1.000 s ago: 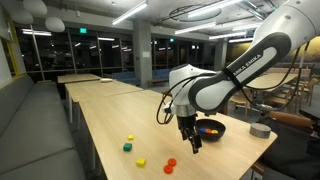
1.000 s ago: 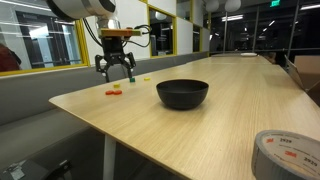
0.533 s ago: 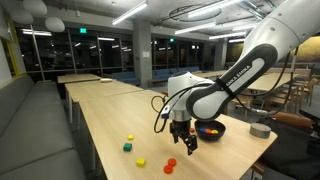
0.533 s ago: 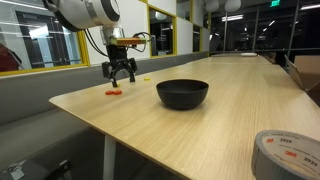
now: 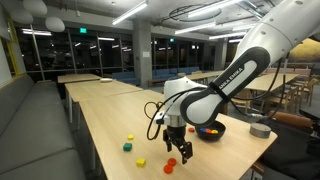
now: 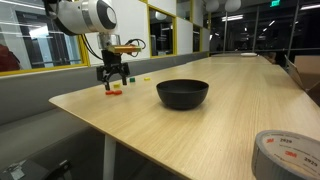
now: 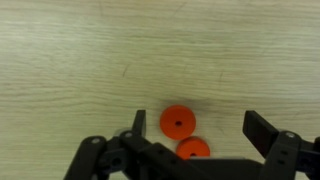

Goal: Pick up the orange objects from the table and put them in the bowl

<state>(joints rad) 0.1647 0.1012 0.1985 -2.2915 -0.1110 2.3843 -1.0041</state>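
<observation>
As gripper (image 7: 197,130) hangs over orange objects (image 7: 178,122) | jaws wide apart | nothing held

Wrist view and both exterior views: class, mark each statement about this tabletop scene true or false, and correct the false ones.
1. The jaws stand open and hold nothing. True.
2. Two small orange round discs lie on the long light wood table in the wrist view. True.
3. The small round black bowl is tipped on its side. False: it stands upright on the table.
4. The grey tape roll lies inside the bowl. False: it lies on the table, apart from the bowl.
</observation>
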